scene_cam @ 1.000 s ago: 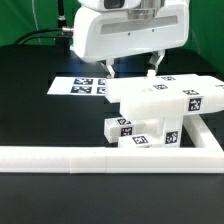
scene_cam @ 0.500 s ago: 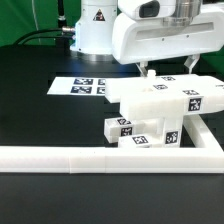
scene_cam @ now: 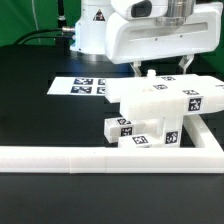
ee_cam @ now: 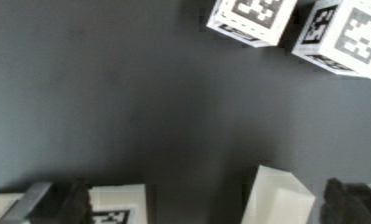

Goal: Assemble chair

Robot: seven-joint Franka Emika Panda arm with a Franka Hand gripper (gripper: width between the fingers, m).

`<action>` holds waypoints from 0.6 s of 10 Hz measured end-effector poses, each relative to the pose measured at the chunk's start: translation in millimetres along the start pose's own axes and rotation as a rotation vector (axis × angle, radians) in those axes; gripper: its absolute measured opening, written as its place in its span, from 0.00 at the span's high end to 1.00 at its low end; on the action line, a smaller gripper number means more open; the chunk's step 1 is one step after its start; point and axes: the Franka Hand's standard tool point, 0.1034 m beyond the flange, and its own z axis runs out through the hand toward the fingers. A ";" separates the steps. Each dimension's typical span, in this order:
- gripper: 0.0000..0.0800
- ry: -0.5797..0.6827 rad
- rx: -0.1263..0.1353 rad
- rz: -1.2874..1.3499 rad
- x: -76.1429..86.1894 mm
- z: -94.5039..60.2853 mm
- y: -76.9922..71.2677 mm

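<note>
The chair parts (scene_cam: pixel 160 108) are chunky white tagged pieces piled together at the exterior view's right, a flat slab (scene_cam: pixel 170 90) on top and blocks (scene_cam: pixel 135 132) below. My gripper (scene_cam: pixel 160 70) hangs open just behind the slab's far edge and holds nothing. In the wrist view, two tagged white pieces (ee_cam: pixel 303 28) lie on the black table. Two more white pieces (ee_cam: pixel 114 205) show between the dark fingers (ee_cam: pixel 57 203) of the gripper (ee_cam: pixel 210 203). The arm's white body hides what lies behind the pile.
The marker board (scene_cam: pixel 85 87) lies flat on the black table left of the pile in the exterior view. A long white L-shaped rail (scene_cam: pixel 100 158) runs along the front and turns up the right side. A green backdrop stands behind.
The gripper has moved toward the exterior view's right, along the far side of the chair pile's slab. It stayed open. The parts have not moved.
</note>
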 end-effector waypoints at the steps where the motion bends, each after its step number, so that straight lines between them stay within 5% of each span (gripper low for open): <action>1: 0.19 -0.021 0.015 0.057 -11.0 8.3 -12.2; 3: 0.19 -0.023 0.014 0.095 -15.4 20.5 -39.9; 6: 0.19 -0.022 0.014 0.097 -14.9 20.1 -34.0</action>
